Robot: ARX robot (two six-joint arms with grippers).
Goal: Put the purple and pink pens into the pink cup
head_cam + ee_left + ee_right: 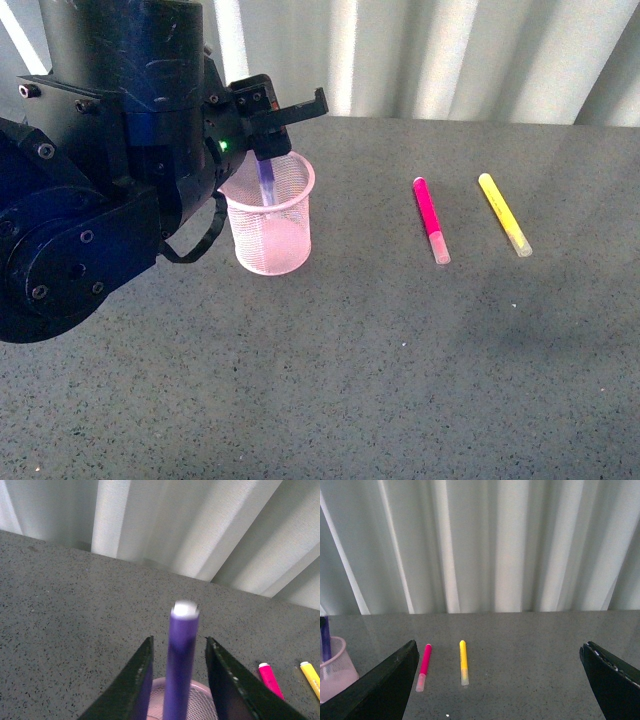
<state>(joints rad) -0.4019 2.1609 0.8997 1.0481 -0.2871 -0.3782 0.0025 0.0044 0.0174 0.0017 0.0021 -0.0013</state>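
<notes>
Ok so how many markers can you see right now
3. The purple marker stands in the pink cup; the pink marker and yellow marker lie side by side on the table, right of the cup. The left arm could hide others.

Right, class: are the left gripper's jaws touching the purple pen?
Apart. In the left wrist view, the purple pen stands between the jaws of the left gripper with a clear gap on either side.
</notes>
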